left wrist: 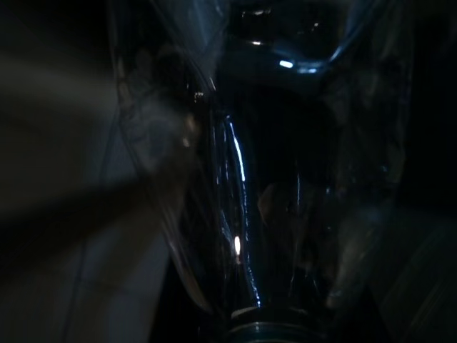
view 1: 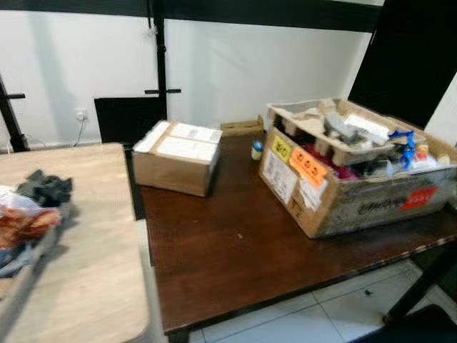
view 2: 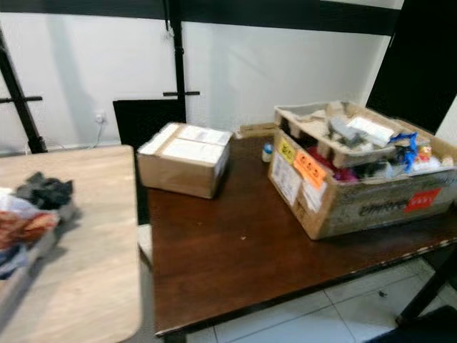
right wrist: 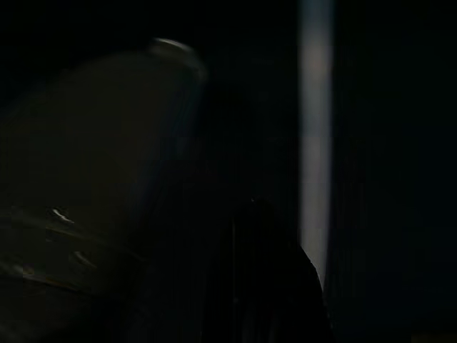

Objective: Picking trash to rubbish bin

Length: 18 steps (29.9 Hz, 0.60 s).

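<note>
A clear plastic bottle (left wrist: pixel 285 179), crumpled and glinting, lies lengthwise close before the left wrist camera, its ringed neck (left wrist: pixel 268 330) at the frame edge; the view is very dark, and whether the left gripper's fingers close on the bottle cannot be told. The right wrist view is darker still: a rounded dim shape (right wrist: pixel 93 179) and a pale vertical strip (right wrist: pixel 315 136) can be made out, nothing more, and the right gripper's state cannot be told. In the head views, a dark brown table (view 1: pixel 235 264) bears 2 cardboard boxes. The smaller closed box (view 1: pixel 177 157), with white labels on its lid, stands near the far edge; the larger open box (view 1: pixel 350 186), carrying yellow and orange stickers (view 1: pixel 308 166) on its side, stands to the right and is heaped with mixed clutter, including blue items (view 1: pixel 403 143) and a moulded pulp tray (view 1: pixel 314 128). A small bottle with a blue cap (view 1: pixel 257 149) stands just beside the large box's far-left corner. To the left, a pale wooden table (view 1: pixel 93 243) abuts the dark one and holds dark crumpled material (view 1: pixel 46 189) and a reddish wrapper (view 1: pixel 25 221). A white wall (view 1: pixel 235 64), a black stand (view 1: pixel 161 53) and pale floor tiles (view 1: pixel 321 314) complete the scene.
</note>
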Tool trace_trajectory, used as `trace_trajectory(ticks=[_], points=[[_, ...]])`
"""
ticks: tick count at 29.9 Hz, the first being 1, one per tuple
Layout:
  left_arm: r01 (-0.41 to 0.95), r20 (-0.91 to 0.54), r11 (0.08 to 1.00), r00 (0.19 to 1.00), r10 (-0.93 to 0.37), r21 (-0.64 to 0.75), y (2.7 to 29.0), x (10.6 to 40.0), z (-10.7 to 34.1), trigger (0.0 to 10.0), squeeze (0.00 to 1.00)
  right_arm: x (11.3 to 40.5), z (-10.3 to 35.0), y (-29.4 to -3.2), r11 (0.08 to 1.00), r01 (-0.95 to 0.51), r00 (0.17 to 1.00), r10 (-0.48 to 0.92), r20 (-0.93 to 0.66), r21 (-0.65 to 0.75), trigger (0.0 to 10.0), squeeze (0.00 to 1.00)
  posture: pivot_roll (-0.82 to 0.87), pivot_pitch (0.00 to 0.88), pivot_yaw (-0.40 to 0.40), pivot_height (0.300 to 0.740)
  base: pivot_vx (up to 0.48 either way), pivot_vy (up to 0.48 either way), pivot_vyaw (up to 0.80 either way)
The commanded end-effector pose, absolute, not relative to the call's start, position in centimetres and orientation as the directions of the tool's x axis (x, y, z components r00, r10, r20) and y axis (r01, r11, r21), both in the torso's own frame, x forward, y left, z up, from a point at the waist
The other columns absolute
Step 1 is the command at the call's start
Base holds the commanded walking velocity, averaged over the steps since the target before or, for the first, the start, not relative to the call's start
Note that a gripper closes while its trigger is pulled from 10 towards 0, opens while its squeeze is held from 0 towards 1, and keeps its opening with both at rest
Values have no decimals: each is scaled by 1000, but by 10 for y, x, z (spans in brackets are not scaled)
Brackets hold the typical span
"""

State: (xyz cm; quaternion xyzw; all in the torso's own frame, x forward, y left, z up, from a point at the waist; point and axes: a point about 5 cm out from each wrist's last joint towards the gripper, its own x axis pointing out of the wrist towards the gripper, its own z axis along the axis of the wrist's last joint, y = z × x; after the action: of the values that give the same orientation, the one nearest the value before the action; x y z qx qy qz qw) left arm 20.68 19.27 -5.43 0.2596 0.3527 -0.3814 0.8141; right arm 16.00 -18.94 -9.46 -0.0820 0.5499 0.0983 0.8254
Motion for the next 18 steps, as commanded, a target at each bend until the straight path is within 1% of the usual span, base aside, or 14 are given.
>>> trace_trajectory(ticks=[1, 9, 18], points=[[807, -776, 577, 445, -448, 129, 195, 200, -57, 10000, 0, 146, -100, -188, 966, -258, 325, 69, -943, -18, 10000, 0, -33, 139, -43, 740, 0, -480, 0], [820, -739, 560, 450, -501, 119, 187, 206, -51, 10000, 0, 146, -100, -189, 965, -262, 321, 67, -945, -21, 10000, 0, -34, 139, -44, 740, 0, -480, 0], [820, -730, 562, 448, -517, 106, 183, 206, -51, 10000, 0, 146, -100, -190, 964, -266, 320, 67, -945, -22, 10000, 0, -35, 139, -47, 740, 0, -480, 0]])
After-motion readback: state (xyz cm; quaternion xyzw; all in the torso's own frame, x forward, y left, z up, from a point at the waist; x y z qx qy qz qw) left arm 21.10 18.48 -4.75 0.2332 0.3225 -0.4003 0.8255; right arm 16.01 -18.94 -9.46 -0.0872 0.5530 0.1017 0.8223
